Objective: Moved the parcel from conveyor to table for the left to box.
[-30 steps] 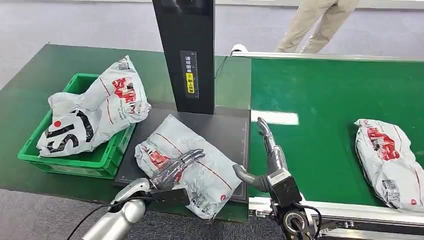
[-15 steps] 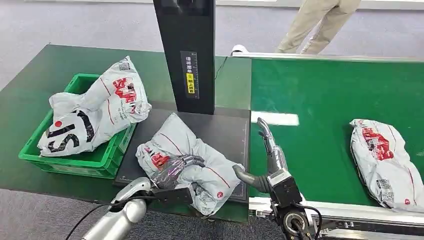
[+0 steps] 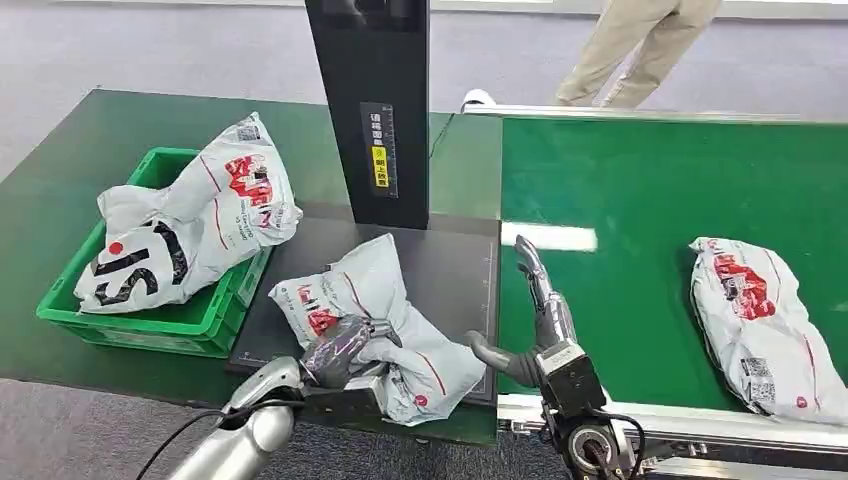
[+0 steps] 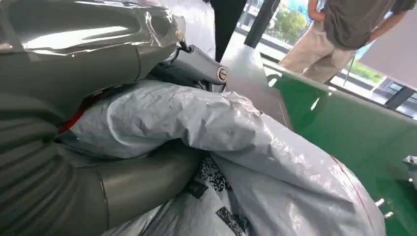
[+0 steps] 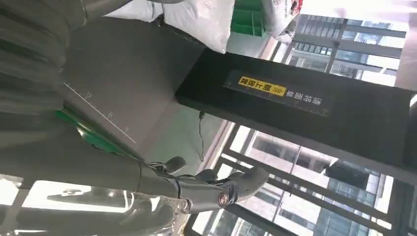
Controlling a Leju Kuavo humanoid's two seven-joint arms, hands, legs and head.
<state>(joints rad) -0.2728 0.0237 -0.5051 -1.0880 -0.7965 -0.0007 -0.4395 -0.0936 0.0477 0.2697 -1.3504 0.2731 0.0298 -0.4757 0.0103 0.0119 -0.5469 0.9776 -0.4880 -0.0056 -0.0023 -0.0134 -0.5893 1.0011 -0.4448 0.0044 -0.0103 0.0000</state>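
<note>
Grey poly parcel (image 3: 375, 325) in L hand (image 3: 338, 350) (R hand (image 3: 540, 315) open, empty)

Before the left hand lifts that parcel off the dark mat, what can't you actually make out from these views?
- Underside of the parcel on the dark mat: hidden in head view by the bag itself.
- Left hand fingertips: buried in bag folds, head and left wrist views.
- Green crate floor: covered by the parcels in it.
- Person: cut off by the top edge.
</note>
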